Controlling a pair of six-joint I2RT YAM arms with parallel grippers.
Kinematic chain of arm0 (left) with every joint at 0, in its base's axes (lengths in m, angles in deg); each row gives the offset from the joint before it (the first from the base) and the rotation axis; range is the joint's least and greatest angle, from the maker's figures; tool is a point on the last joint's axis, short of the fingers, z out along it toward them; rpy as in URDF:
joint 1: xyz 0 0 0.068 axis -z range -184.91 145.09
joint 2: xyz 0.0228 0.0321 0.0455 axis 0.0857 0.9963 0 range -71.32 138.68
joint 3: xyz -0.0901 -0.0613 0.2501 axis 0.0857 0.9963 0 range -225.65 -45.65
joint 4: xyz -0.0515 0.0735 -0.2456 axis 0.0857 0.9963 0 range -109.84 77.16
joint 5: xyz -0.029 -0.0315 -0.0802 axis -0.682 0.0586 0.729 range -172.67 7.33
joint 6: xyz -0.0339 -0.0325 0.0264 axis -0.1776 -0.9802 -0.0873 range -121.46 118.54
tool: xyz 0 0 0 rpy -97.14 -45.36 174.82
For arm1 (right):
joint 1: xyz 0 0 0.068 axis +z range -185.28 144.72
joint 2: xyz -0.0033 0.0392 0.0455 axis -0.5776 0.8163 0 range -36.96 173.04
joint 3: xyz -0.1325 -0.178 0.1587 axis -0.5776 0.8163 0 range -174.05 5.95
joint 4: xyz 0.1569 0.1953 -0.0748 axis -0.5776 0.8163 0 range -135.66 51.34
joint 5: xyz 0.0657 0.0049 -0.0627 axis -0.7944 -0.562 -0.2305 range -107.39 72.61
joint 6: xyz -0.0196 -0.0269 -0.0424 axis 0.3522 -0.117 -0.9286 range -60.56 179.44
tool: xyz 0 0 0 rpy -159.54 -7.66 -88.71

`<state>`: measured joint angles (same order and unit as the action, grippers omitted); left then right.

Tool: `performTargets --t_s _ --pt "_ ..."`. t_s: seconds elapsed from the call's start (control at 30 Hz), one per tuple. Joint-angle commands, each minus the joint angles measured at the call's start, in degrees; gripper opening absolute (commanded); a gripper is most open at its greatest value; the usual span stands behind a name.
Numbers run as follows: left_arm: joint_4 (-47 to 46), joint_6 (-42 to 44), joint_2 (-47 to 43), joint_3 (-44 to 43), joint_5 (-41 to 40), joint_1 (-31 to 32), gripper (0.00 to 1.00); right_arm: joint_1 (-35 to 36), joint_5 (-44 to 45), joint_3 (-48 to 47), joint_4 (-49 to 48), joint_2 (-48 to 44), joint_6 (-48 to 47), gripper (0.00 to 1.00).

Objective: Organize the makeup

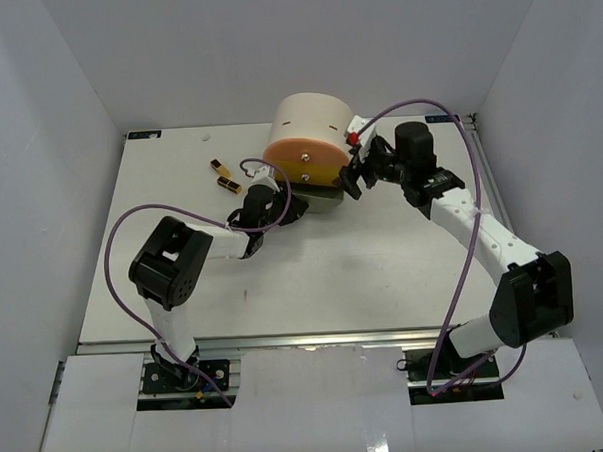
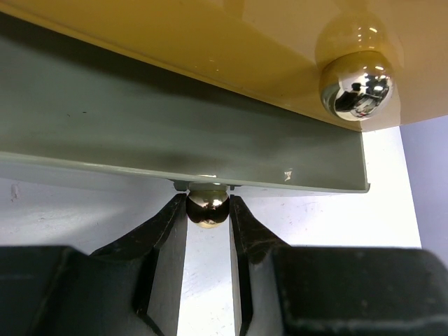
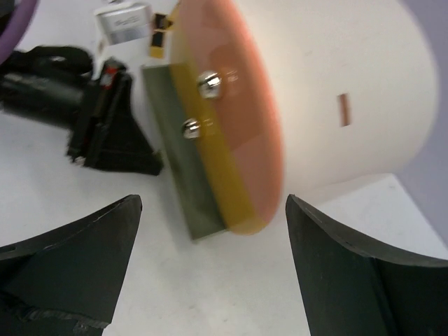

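I see left gripper (image 2: 208, 218) clenched on green drawer knob (image 2: 207, 207). Right gripper (image 3: 213, 203) released beside drawer unit (image 3: 336, 105); 2 lipstick tubes (image 1: 218, 165) on desk (image 1: 384, 272).

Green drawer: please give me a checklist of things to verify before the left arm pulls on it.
1. Left gripper shut on the knob of the green drawer: ok.
2. Knob centred between both fingers: ok.
3. Green drawer open enough for loading: ok, it is pulled out and its inside shows.
4. Right gripper open and holding nothing: ok.
5. Drawer unit steadied by the right gripper: not ok, it holds nothing.
6. Lipstick tubes lying on the table, apart from the arms: ok.
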<state>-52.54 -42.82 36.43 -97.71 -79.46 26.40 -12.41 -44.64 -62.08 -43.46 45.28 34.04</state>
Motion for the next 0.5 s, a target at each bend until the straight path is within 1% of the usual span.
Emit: performTargets --t_s 0.0,0.1,0.17,0.27,0.4,0.47 --pt "-2.4 0.1 -5.0 0.5 2.5 -0.6 0.31 0.6 11.0 -10.1 0.9 4.6 -7.3 0.9" --pt "-2.4 0.0 -5.0 0.5 3.1 -0.7 0.31 1.2 10.8 -14.8 3.1 8.7 -9.5 0.9" --pt "-2.4 -0.2 -4.8 0.5 3.5 -0.8 0.31 1.4 9.0 -19.5 6.9 12.4 -11.2 0.9" --pt "-2.5 -0.4 -4.9 0.6 4.1 -0.8 0.31 2.3 8.4 -23.6 9.2 16.0 -12.0 0.91" --pt "-2.6 -0.4 -5.4 1.3 4.6 -0.9 0.31 3.5 8.8 -25.4 9.6 18.7 -11.8 0.94" --pt "-2.4 -0.2 -5.9 1.7 4.8 -0.9 0.31 3.9 10.3 -26.2 9.3 20.1 -11.1 0.97"
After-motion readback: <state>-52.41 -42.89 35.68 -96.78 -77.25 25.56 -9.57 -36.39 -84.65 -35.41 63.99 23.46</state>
